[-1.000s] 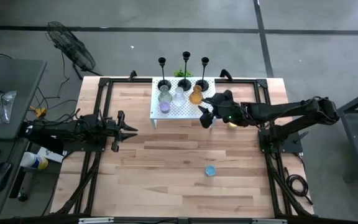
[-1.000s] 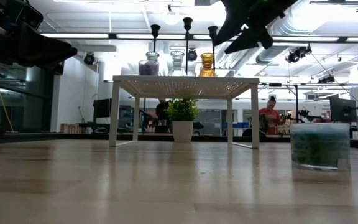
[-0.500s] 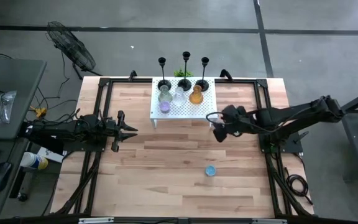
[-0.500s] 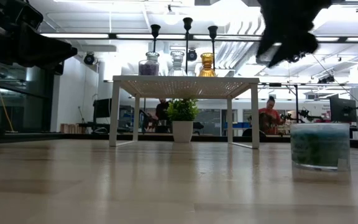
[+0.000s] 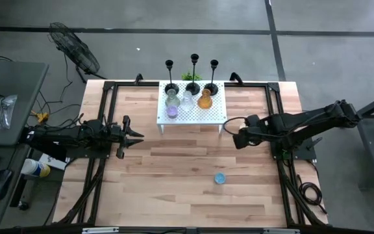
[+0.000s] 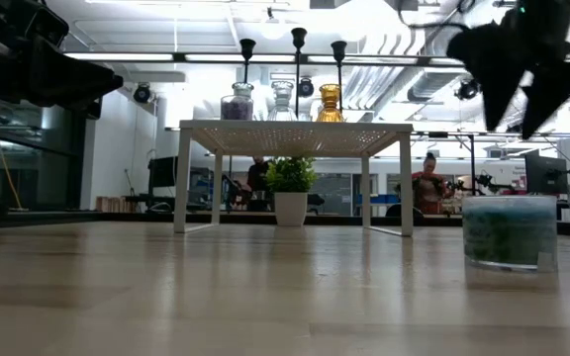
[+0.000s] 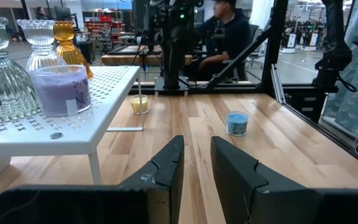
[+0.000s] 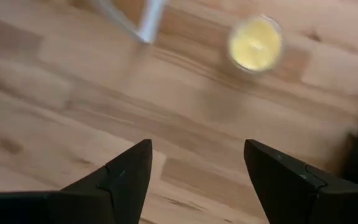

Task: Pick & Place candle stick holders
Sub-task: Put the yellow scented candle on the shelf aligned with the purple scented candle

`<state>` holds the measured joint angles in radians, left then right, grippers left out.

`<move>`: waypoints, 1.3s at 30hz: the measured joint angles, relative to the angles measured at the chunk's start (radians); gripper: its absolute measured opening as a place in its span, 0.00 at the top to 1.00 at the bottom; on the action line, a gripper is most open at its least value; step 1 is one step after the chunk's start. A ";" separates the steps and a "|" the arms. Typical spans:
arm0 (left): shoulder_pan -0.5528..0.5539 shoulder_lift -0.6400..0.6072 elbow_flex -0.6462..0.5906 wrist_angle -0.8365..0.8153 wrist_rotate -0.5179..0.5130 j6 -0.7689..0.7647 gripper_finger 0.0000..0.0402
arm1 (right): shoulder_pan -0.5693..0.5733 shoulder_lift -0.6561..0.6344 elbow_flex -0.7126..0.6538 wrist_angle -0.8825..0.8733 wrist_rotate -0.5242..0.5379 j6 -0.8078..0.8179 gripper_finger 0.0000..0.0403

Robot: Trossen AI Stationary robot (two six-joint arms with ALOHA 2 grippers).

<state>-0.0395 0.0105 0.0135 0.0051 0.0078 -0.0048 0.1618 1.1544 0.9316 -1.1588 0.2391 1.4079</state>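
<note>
Our left claw [image 5: 137, 135] waits near the bench's [image 5: 174, 195] left edge, fingers slightly parted, holding nothing. On the white rack [image 5: 192, 112] stand three candlesticks [image 5: 194, 71] and the purple [image 5: 172, 112], clear [image 5: 187, 101] and orange [image 5: 204, 99] cups. Our right claw [image 5: 237, 138] hangs just right of the rack, partly open and empty. The yellow cup [image 8: 255, 43] sits on the wood just ahead of it, beside the rack's leg [image 8: 149, 20]; we judge that the tight spot. The blue cup [image 5: 220, 178] stands alone in open room, nearer our right arm.

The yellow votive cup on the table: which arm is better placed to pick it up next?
The right. Its tool is open, above the table next to the yellow votive cup. The left tool waits at the far side.
</note>
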 joint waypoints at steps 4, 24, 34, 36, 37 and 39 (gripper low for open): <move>0.000 0.000 0.000 0.000 0.000 0.000 0.81 | -0.031 -0.026 -0.070 -0.014 -0.069 0.069 0.38; 0.000 0.000 0.000 0.000 0.000 0.000 0.81 | -0.362 -0.050 -0.184 0.037 0.008 0.009 0.38; 0.000 0.000 0.000 0.000 0.000 0.000 0.81 | -0.408 0.015 -0.183 0.154 -0.138 -0.812 0.38; 0.000 0.000 0.000 0.000 0.000 0.000 0.81 | -0.407 0.039 -0.183 0.161 -0.148 -0.939 0.38; 0.000 0.000 0.000 0.000 0.000 0.000 0.81 | -0.407 0.049 -0.183 0.171 -0.152 -0.988 0.38; 0.000 0.000 0.000 0.000 0.000 0.000 0.81 | -0.404 0.064 -0.183 0.193 -0.160 -1.065 0.38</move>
<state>-0.0395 0.0105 0.0135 0.0048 0.0078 -0.0048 -0.2427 1.2180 0.7483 -0.9657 0.0791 0.3430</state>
